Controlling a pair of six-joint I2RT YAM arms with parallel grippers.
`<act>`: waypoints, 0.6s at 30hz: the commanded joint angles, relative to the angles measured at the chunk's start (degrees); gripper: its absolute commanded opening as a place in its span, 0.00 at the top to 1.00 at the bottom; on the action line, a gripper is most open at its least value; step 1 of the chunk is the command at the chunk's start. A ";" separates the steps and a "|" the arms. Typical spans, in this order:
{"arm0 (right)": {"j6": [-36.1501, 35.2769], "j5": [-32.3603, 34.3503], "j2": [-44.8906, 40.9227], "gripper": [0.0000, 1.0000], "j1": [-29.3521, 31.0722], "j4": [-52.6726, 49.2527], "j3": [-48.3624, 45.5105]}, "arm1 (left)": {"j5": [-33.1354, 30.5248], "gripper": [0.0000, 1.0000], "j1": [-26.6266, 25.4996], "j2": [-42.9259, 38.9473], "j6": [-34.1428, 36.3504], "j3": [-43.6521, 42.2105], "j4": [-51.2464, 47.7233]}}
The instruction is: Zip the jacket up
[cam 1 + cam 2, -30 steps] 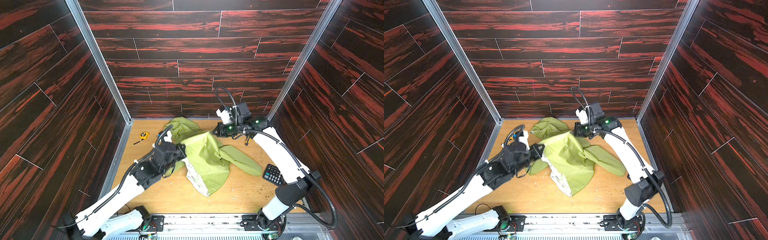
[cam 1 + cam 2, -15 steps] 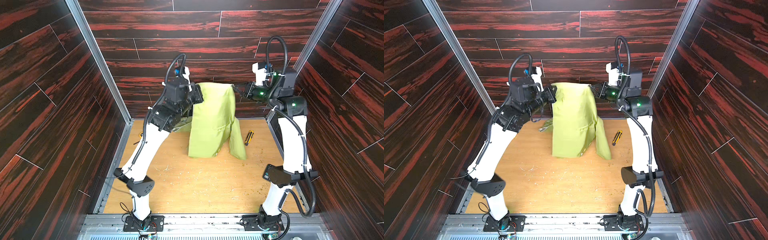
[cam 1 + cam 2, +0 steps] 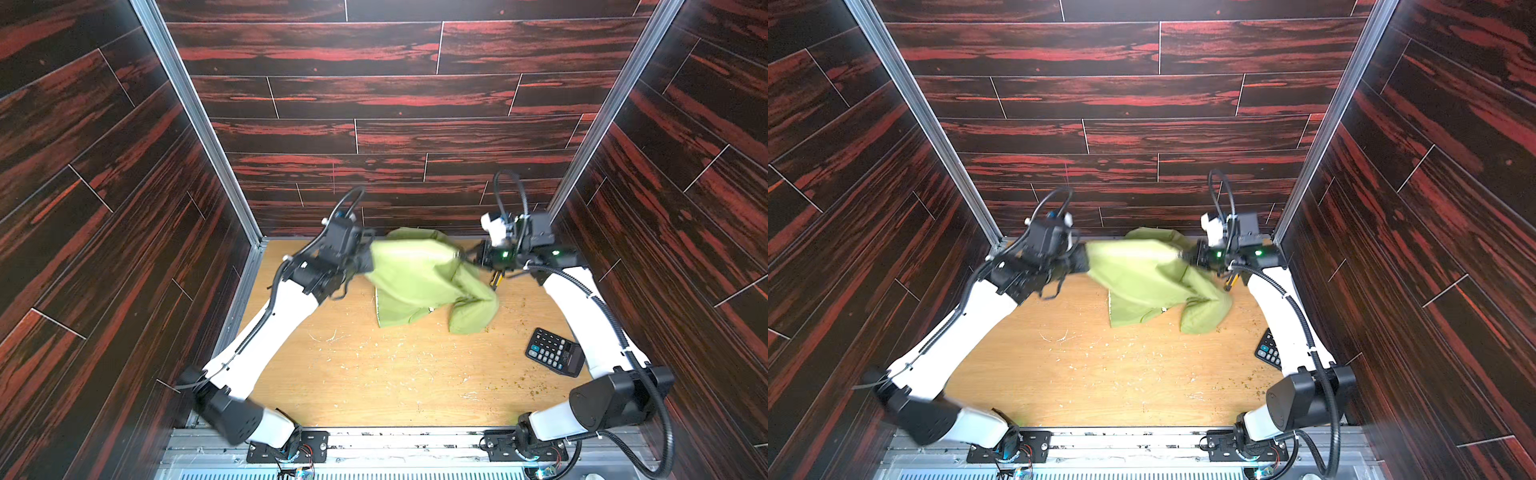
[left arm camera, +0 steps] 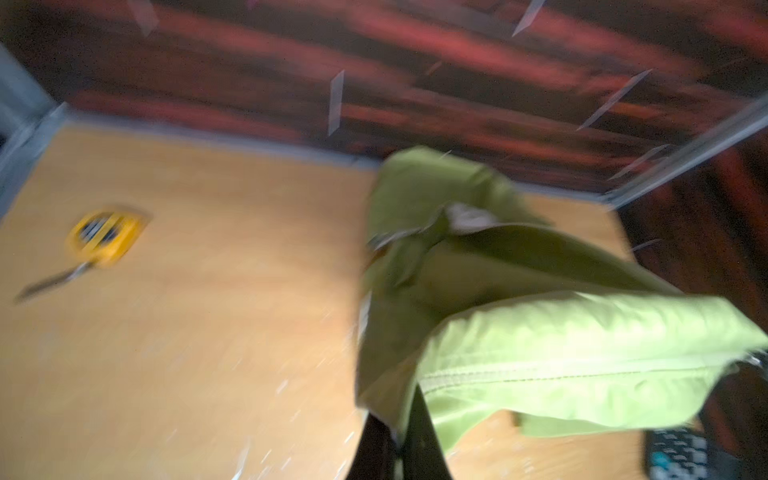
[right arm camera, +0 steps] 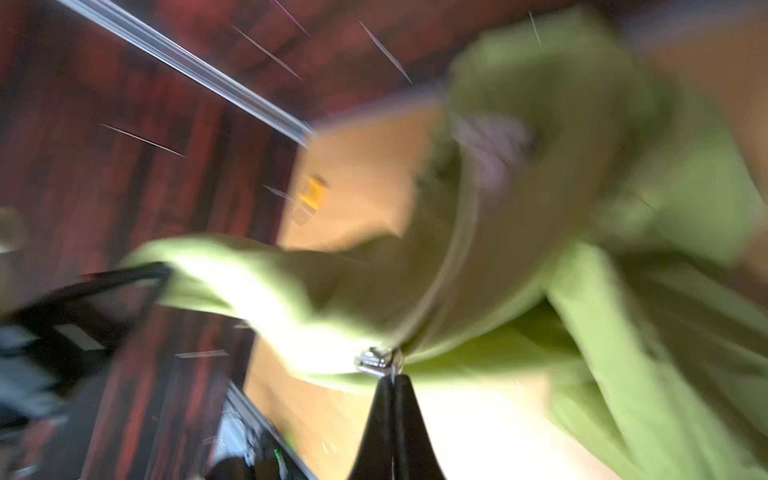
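Observation:
The lime-green jacket (image 3: pixel 415 278) (image 3: pixel 1142 282) is stretched between both grippers low over the back of the table. Its lower part and one sleeve (image 3: pixel 473 311) lie crumpled on the wood. My left gripper (image 3: pixel 365 259) (image 3: pixel 1084 259) is shut on the jacket's edge at the left; in the blurred left wrist view the gripper (image 4: pixel 405 419) pinches a fold of green jacket (image 4: pixel 561 353). My right gripper (image 3: pixel 465 255) (image 3: pixel 1183 254) holds the right end; in the right wrist view the gripper (image 5: pixel 392 380) is shut on the pull of the silver zipper slider (image 5: pixel 376 361).
A black calculator (image 3: pixel 555 351) (image 3: pixel 1268 349) lies at the right beside the right arm. A yellow-black utility knife (image 3: pixel 496 278) (image 3: pixel 1231 282) sits under the right wrist. A yellow tape measure (image 4: pixel 104 237) lies at the back left. Dark wood walls close in three sides.
Half a second ago both arms held the jacket high, hanging in front of the back wall. They have come down, and the jacket now sags onto the table. Both grips are unchanged.

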 commanded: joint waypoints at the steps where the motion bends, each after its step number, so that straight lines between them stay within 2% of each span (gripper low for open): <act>1: -1.64 3.84 -4.88 1.00 -1.02 0.99 -5.59 | -7.33 1.00 2.53 -10.52 -6.26 -9.11 2.25; 4: -2.34 7.40 -4.66 1.00 -1.17 0.82 -8.12 | -8.04 1.00 3.19 -15.70 -9.08 -16.70 1.21; 9: -2.89 12.16 -2.07 1.00 -1.31 -1.06 -7.04 | -10.55 1.00 4.05 -22.00 -12.45 -24.27 -2.21; 15: -2.57 14.61 0.26 1.00 -1.65 -2.03 -3.85 | -15.07 1.00 6.15 -26.57 -15.05 -27.15 -8.79; 18: -2.74 16.15 1.36 1.00 -1.94 -2.77 -2.48 | -15.42 1.00 7.84 -27.46 -15.32 -27.45 -10.88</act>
